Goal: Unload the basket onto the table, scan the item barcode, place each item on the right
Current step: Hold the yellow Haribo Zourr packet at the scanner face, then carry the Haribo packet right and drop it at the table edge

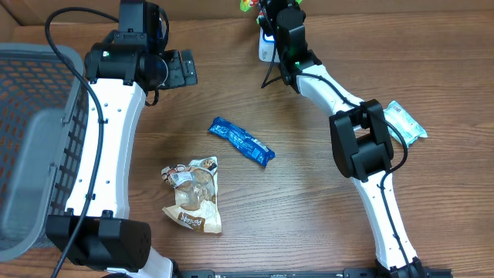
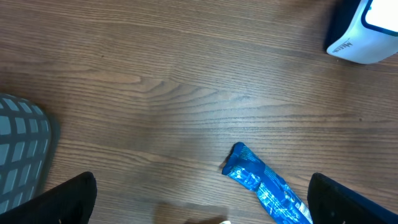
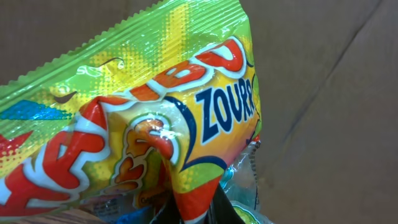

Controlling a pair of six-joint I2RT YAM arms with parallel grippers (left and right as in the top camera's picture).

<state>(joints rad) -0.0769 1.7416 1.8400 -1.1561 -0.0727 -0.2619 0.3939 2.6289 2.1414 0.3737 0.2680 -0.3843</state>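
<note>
Right wrist – jaws pinching a candy bag (image 3: 155, 124)

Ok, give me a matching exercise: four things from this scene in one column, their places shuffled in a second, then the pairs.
1. blue foil snack bar
2. tan crinkled snack pouch
3. grey mesh basket
4. yellow-green glossy candy bag

A. left edge of the wooden table
B. clamped in the right gripper
C. middle of the table
D. table's near side

Pairs: 1-C, 2-D, 3-A, 4-B.
</note>
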